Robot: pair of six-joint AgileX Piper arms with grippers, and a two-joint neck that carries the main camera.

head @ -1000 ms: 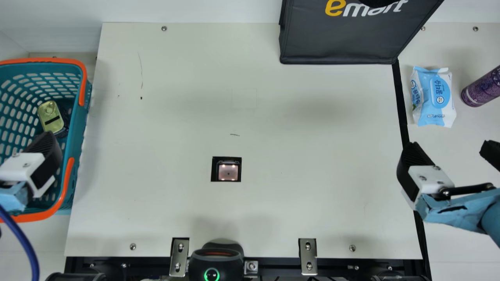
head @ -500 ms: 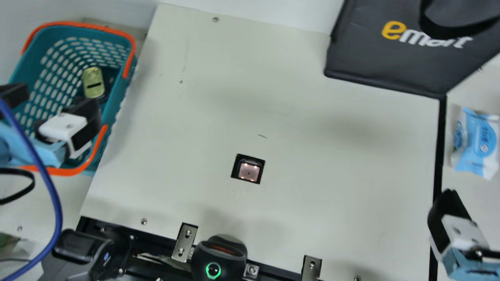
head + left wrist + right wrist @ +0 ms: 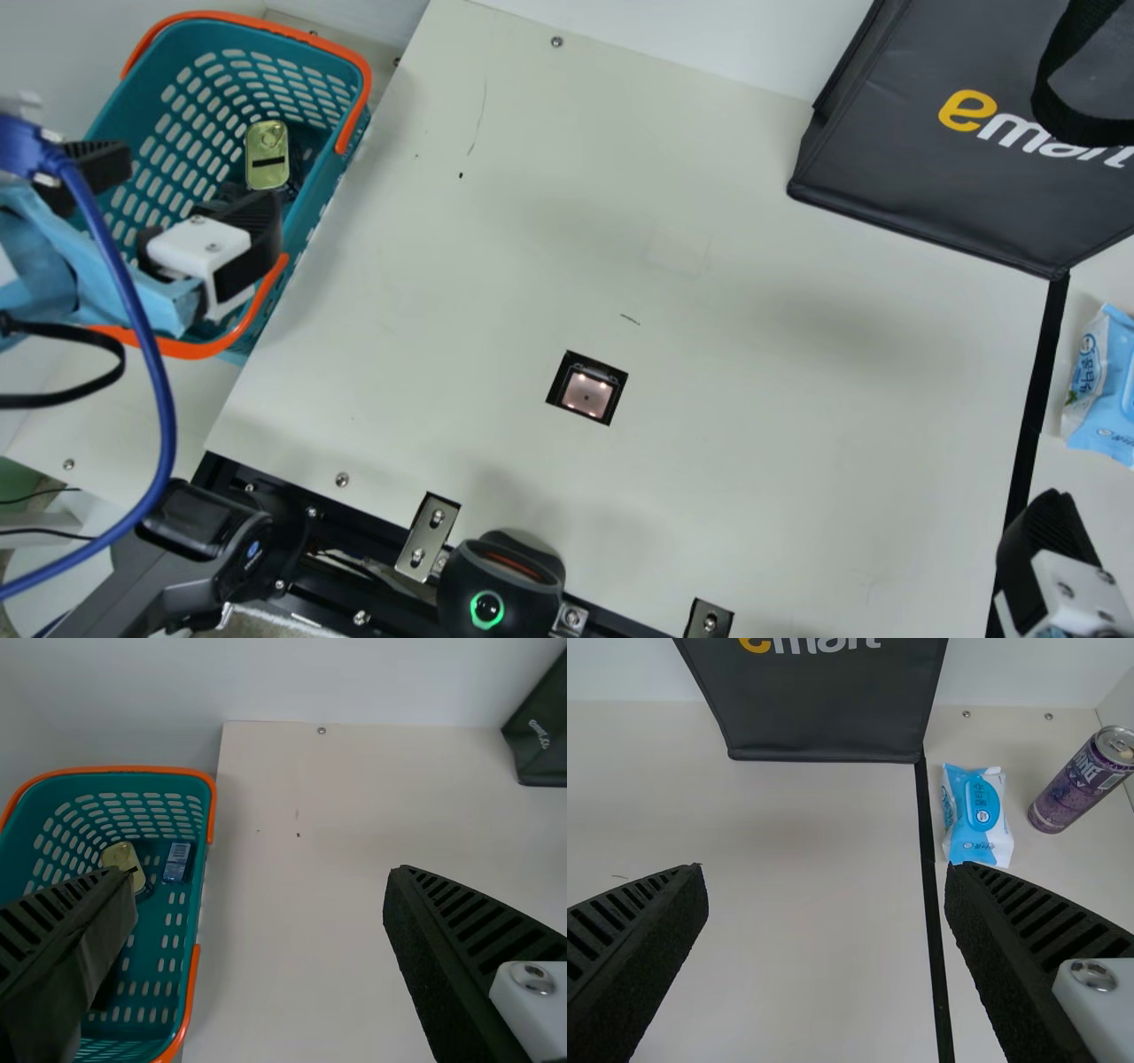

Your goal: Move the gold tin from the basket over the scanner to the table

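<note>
Because the gold tin (image 3: 267, 155), inside the basket (image 3: 306, 208), is probably rigid and slick, its long sides suit gripping; left gripper (image 3: 186, 197), at the basket, and right gripper (image 3: 827, 866), well apart from it, have fingers spread.

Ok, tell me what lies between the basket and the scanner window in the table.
Nothing: from the teal basket to the scanner window, the main view shows bare cream tabletop.

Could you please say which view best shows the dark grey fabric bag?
The main view: more of the bag shows, black handle included. Right wrist view: its lower front. Left wrist view: a bottom corner.
</note>
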